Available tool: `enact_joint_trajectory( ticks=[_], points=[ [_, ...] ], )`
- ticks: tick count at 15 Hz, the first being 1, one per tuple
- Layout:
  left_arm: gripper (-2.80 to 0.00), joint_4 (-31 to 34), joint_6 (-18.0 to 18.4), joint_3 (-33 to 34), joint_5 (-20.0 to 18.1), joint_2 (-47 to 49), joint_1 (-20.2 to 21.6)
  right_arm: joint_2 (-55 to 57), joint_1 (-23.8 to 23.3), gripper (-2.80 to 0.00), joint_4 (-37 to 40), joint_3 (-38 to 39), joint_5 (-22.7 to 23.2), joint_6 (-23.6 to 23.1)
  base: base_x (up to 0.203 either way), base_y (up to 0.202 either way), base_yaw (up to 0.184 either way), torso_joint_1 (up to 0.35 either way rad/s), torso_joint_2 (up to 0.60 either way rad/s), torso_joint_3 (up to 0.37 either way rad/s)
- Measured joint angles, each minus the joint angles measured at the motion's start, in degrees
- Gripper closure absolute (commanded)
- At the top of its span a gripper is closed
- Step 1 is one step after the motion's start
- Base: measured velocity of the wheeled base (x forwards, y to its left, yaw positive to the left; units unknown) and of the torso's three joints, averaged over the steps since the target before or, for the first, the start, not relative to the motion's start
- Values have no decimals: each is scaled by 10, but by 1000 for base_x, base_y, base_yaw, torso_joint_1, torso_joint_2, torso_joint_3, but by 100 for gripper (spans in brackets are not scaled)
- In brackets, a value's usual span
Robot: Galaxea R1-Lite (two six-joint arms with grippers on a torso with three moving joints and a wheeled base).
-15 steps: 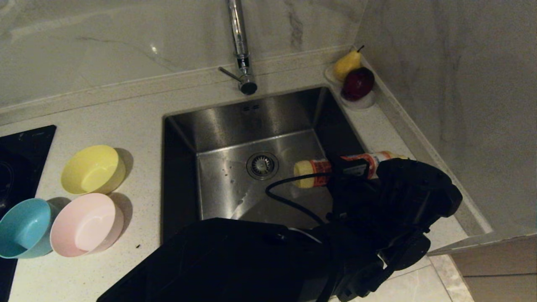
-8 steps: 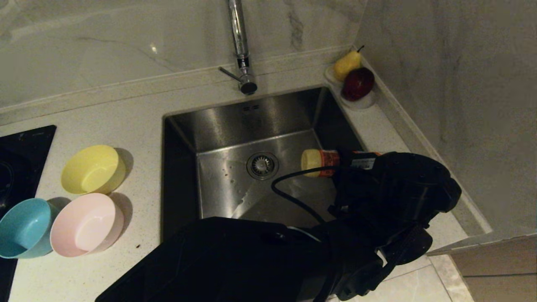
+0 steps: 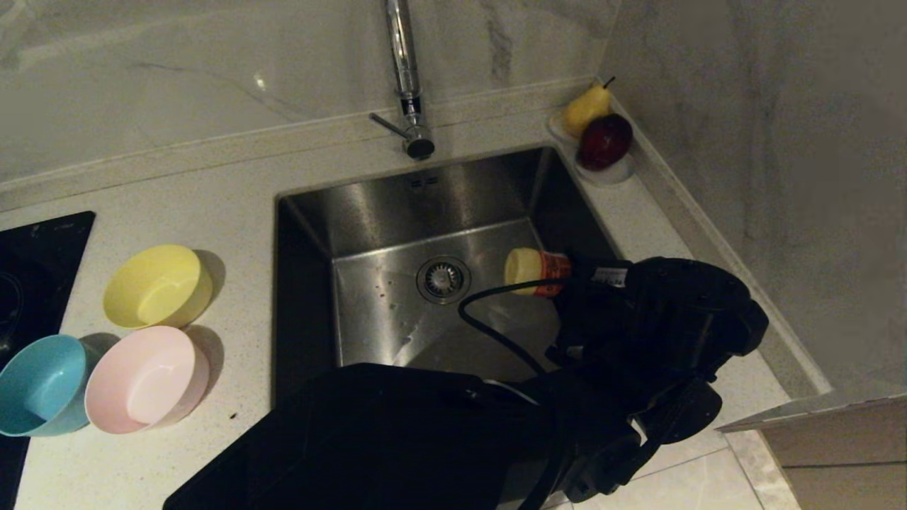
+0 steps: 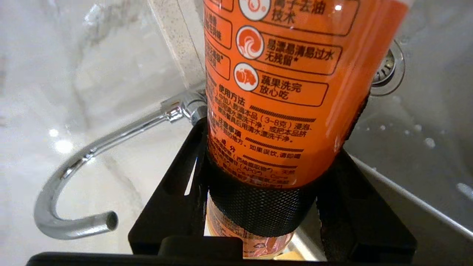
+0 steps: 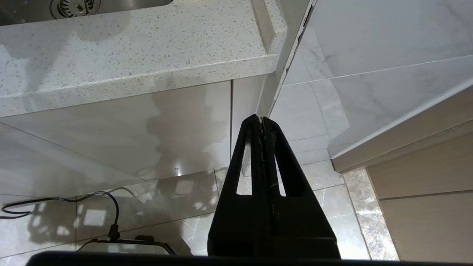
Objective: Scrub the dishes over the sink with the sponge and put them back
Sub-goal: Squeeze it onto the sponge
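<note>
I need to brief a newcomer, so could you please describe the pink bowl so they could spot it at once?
Start at the sink; on the counter to its left three bowls stand together. The pink bowl is nearest the front edge, beside the blue bowl and in front of the yellow bowl. It is the only pink one.

counter [image 3: 212,205] | yellow bowl [image 3: 157,285], pink bowl [image 3: 146,379], blue bowl [image 3: 42,384], fruit dish [image 3: 613,173]

My left arm [image 3: 659,333] is matte black and bulky, rounded housings stacked, with a black cable [image 3: 496,333] looping out at nine o'clock. My left hand [image 4: 273,207] has black mesh-textured pads; my right hand [image 5: 261,125] shows two black slotted triangular fingers.
</note>
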Motion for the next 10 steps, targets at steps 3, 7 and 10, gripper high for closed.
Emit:
enact_joint_trajectory(
  ticks=[3,7,10],
  points=[
    [0,2,3,0,0,3,0,0,0,0,0,0,0,0,0,0,0,0,0,0],
    [0,3,3,0,0,5,1,0,0,0,0,0,0,0,0,0,0,0,0,0],
    [0,-2,2,0,0,6,1,0,0,0,0,0,0,0,0,0,0,0,0,0]
  ],
)
